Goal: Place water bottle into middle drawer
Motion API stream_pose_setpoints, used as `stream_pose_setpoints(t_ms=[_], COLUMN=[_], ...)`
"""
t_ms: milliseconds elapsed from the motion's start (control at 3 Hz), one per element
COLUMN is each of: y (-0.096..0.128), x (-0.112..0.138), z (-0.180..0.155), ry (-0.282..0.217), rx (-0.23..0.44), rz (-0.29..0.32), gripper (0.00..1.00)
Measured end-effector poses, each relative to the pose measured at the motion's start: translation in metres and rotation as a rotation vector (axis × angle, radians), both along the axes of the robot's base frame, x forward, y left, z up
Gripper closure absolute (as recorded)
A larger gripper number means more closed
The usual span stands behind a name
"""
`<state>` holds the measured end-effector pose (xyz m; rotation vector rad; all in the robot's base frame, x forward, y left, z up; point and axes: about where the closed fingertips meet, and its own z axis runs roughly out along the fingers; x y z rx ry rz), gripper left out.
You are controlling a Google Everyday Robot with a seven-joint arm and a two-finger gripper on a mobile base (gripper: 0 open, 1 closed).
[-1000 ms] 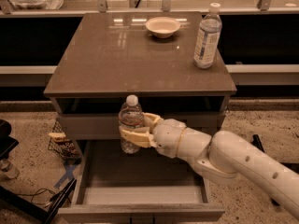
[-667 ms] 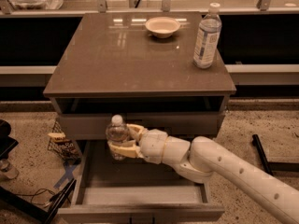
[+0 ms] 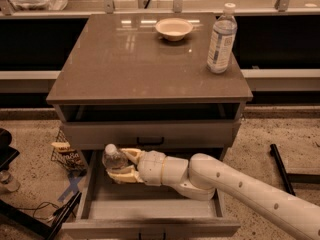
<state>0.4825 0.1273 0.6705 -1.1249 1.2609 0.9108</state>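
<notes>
Water bottle (image 3: 113,157), gripped firmly in the end effector (image 3: 116,163), hangs low inside the open middle drawer (image 3: 150,208) close by its left wall (image 3: 86,194), where an early release could tip it over or knock that wall.

I see my gripper (image 3: 119,165) clasping the water bottle (image 3: 113,159) at the left rear of the open middle drawer (image 3: 150,209). On the cabinet top (image 3: 140,69) above, a bowl (image 3: 173,28) sits left of a tall bottle (image 3: 221,39).
</notes>
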Motion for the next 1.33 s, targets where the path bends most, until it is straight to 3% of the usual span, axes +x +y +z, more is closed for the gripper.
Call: stream_pose_setpoints(t_ms=[333,667,1333], y=[-0.001,0.005,0.036], x=[0.009,0.020,0.043], z=[-0.012,-0.032,-0.121], ry=[0.011,0.005,-0.074], rx=[-0.037,-0.056,-0.060], rz=[-0.058,-0.025,0.208], gripper=[1.00,1.00,1.00])
